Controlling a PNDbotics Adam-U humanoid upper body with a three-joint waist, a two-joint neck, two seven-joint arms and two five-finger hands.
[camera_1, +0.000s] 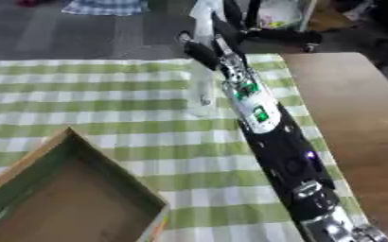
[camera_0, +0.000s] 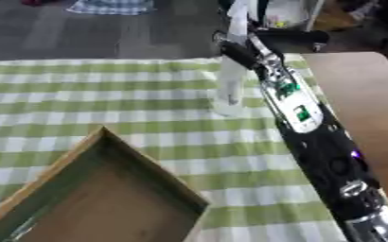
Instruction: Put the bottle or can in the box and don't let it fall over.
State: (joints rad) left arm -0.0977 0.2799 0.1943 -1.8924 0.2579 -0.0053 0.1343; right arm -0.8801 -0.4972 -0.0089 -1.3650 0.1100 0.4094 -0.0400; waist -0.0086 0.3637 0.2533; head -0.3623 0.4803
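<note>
One cardboard box (camera_0: 98, 198) sits open at the near left of the bench (camera_0: 81, 99), which has a green checked cloth on it. Further right there's one clear bottle (camera_0: 230, 87) standing upright on the cloth, well apart from the box. Just one arm is in view, and its right hand (camera_0: 234, 49) has fingers spread open at the bottle's upper part.

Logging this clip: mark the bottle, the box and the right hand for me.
bottle (camera_0: 230, 90), left eye view, on its clear body, upright on the checked cloth.
box (camera_0: 152, 172), left eye view, on its right wall's upper rim.
right hand (camera_0: 235, 51), left eye view, on the dark fingers at the bottle's upper part.
</note>
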